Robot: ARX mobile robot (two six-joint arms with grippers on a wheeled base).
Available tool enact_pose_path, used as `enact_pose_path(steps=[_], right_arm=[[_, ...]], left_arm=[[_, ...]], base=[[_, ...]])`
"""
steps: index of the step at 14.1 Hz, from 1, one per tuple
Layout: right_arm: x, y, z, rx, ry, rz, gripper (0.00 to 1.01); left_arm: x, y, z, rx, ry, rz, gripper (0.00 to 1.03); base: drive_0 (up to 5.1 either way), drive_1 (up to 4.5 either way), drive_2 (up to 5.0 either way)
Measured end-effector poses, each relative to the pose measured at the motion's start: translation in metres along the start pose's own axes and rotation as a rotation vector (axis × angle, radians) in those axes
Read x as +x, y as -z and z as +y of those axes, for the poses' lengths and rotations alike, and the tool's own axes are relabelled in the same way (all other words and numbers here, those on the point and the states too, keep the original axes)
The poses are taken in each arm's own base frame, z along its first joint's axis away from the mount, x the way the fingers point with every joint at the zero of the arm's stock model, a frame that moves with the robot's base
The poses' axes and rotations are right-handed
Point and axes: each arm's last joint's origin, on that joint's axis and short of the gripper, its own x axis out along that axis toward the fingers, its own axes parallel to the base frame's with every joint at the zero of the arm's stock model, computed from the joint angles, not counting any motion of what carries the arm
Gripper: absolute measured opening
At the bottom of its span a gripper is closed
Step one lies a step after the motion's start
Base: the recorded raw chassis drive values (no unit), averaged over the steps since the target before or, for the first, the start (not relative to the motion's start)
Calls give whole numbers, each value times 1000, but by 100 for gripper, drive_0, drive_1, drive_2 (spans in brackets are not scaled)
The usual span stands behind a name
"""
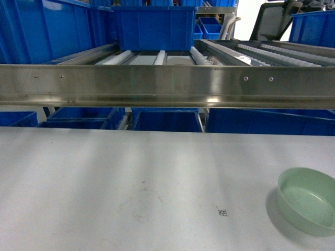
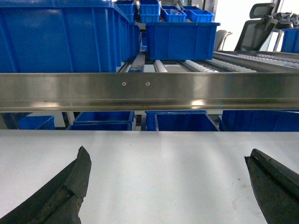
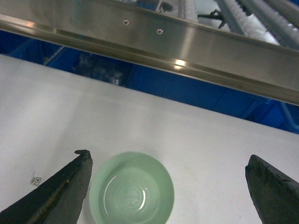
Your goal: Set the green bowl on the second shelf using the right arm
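The green bowl point(image 1: 308, 200) stands upright and empty on the white table point(image 1: 131, 183), near its front right corner. In the right wrist view the bowl point(image 3: 131, 194) lies between the jaws of my right gripper point(image 3: 168, 155), close to the left finger point(image 3: 70, 186) and far from the right one point(image 3: 273, 189). That gripper is open and holds nothing. My left gripper point(image 2: 167, 150) is open too, over bare table. Neither gripper shows in the head view. Behind the table a steel rail point(image 1: 167, 86) fronts a shelf of white rollers point(image 1: 159, 56).
A large blue crate point(image 1: 154, 27) sits at the back of the roller shelf, with more blue crates point(image 1: 167, 119) on the level below the rail. A small printed code mark point(image 1: 223, 212) is on the table left of the bowl.
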Motion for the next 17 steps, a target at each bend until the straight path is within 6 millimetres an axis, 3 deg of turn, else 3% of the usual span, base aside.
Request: enact_pose_path(steps=[3, 7, 17], right_arm=[[33, -12, -7, -26, -49, 137, 98], [60, 14, -12, -23, -70, 297, 98], [98, 61, -15, 2, -92, 467, 98]], left_arm=[[0, 0, 0, 0, 0, 0, 98], [0, 0, 0, 0, 0, 0, 98], [0, 0, 0, 0, 0, 0, 98]], base=[[0, 0, 0], [0, 0, 0], [0, 0, 0]])
